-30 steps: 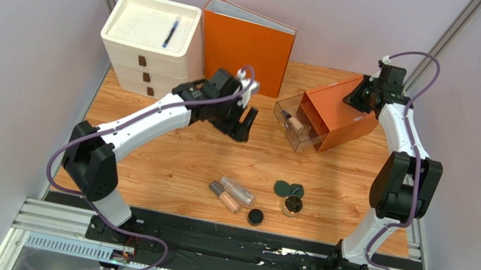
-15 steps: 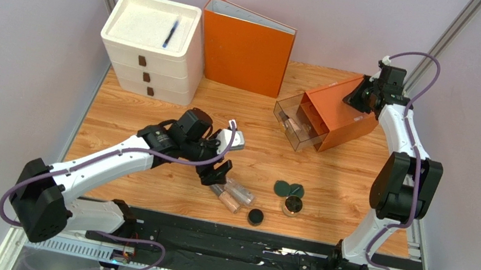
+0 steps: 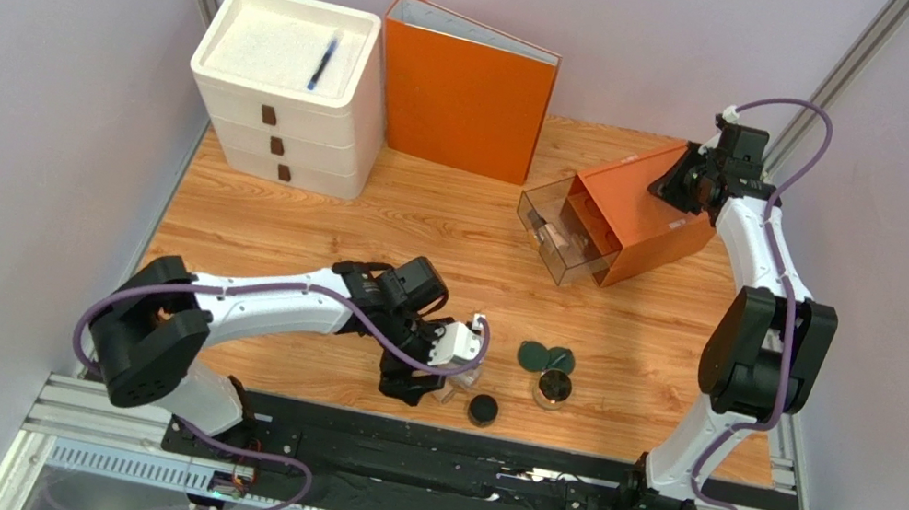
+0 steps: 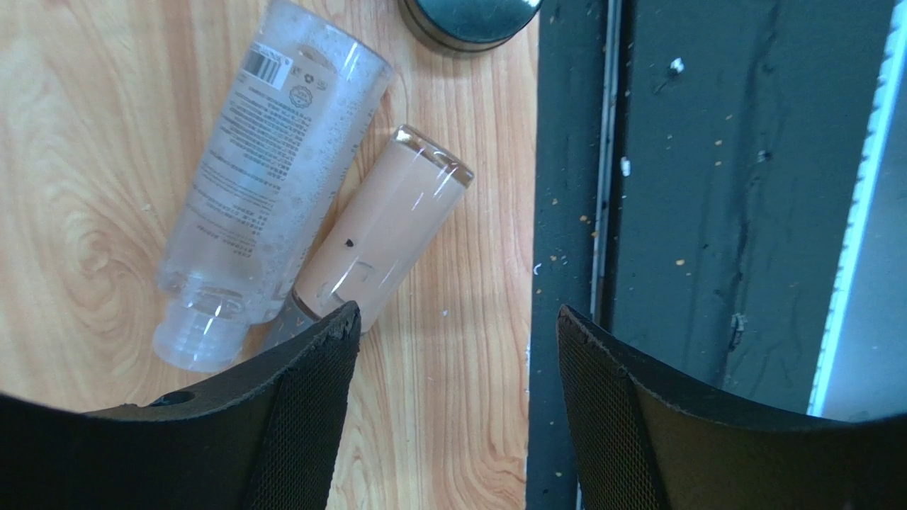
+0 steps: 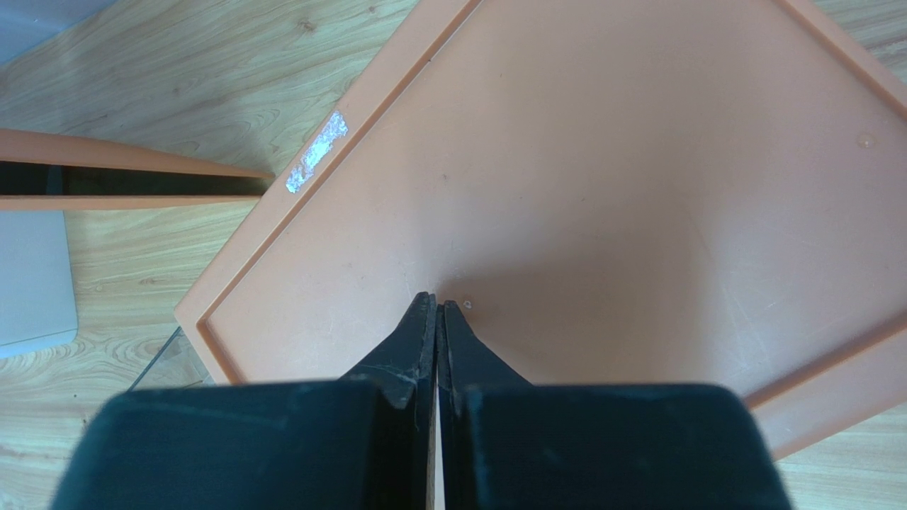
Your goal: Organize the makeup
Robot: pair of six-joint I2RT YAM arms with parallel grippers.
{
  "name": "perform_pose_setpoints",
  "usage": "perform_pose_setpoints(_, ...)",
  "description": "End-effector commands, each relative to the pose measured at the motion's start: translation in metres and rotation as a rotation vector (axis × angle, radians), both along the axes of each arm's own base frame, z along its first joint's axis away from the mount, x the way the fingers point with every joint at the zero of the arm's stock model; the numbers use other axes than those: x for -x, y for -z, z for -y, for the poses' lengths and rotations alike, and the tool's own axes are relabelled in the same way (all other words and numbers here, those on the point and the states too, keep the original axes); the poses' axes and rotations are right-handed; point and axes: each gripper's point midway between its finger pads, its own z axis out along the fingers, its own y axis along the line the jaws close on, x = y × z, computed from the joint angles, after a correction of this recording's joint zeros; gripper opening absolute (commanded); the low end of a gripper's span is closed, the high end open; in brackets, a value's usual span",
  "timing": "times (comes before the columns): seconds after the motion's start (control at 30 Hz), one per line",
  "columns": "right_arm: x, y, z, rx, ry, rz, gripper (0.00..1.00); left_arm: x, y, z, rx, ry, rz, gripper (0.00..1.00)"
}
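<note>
**Left gripper open over the bottle and tube at the near edge of the table**

The left gripper (image 4: 456,316) hangs low over the table (image 3: 280,239) with its jaws spread wide and nothing clamped between them. In the left wrist view, one fingertip (image 4: 339,319) overlaps the lower end of the beige foundation bottle (image 4: 383,228).

The bottle lies flat, with its long axis on a diagonal. Its gold-rimmed end points toward the black round pot (image 3: 482,410) and the black rail (image 4: 692,213) at the near edge. The clear tube (image 4: 271,170) lies against the bottle's side, nearly parallel. Its cap is at the gripper end and its broad labelled end points away.

The dark green twin-disc compact (image 3: 546,356) and the gold-rimmed jar (image 3: 552,386) sit just beside each other, to the right of the pot.

The right gripper (image 5: 438,306) has its fingers pressed together. Their tips rest on the top of the orange drawer box (image 3: 642,218), whose clear drawer (image 3: 548,237) stands pulled out.
</note>
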Motion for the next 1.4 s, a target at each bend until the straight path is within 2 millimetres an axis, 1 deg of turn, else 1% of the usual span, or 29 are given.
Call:
perform_pose_setpoints(0.0,0.092,0.122,-0.01,0.005,-0.043,-0.508,0.0,-0.014,0.002,0.013,0.001,0.055,0.068,0.73)
perform_pose_setpoints(0.07,0.093,0.124,-0.01,0.003,-0.042,-0.513,0.0,-0.022,0.008,0.013,-0.034,0.046,0.093,0.73)
perform_pose_setpoints(0.13,0.093,0.125,-0.011,0.0,-0.045,-0.516,0.0,-0.026,0.01,0.013,-0.048,0.049,0.109,0.73)
perform_pose_setpoints(0.33,0.091,0.125,-0.01,-0.001,-0.046,-0.517,0.0,-0.038,0.002,0.023,-0.049,0.034,0.137,0.72)
perform_pose_setpoints(0.43,0.091,0.126,-0.011,-0.003,-0.045,-0.52,0.0,-0.041,-0.007,0.028,-0.028,0.03,0.158,0.7)
perform_pose_setpoints(0.53,0.09,0.125,-0.01,0.001,-0.045,-0.517,0.0,-0.041,-0.025,0.033,0.034,0.04,0.188,0.7)
perform_pose_setpoints(0.6,0.09,0.125,-0.01,0.0,-0.047,-0.518,0.0,-0.039,-0.029,0.038,0.071,0.056,0.199,0.7)
perform_pose_setpoints(0.73,0.09,0.127,-0.011,-0.003,-0.049,-0.524,0.0,-0.043,-0.022,0.042,0.063,0.085,0.208,0.7)
perform_pose_setpoints(0.83,0.089,0.127,-0.011,-0.005,-0.048,-0.524,0.0,-0.048,-0.015,0.05,0.058,0.099,0.209,0.7)
perform_pose_setpoints(0.97,0.09,0.127,-0.011,-0.004,-0.051,-0.525,0.0,-0.054,-0.013,0.062,0.074,0.113,0.213,0.7)
perform_pose_setpoints(1.13,0.09,0.127,-0.011,-0.006,-0.049,-0.527,0.0,-0.069,-0.019,0.079,0.095,0.117,0.255,0.7)
perform_pose_setpoints(1.2,0.09,0.127,-0.011,-0.008,-0.05,-0.525,0.0,-0.069,-0.021,0.084,0.106,0.126,0.249,0.7)
perform_pose_setpoints(1.3,0.089,0.126,-0.01,-0.009,-0.049,-0.525,0.0,-0.069,-0.014,0.09,0.092,0.137,0.219,0.7)
perform_pose_setpoints(1.37,0.089,0.127,-0.009,-0.011,-0.048,-0.526,0.0,-0.066,-0.011,0.09,0.083,0.148,0.203,0.69)
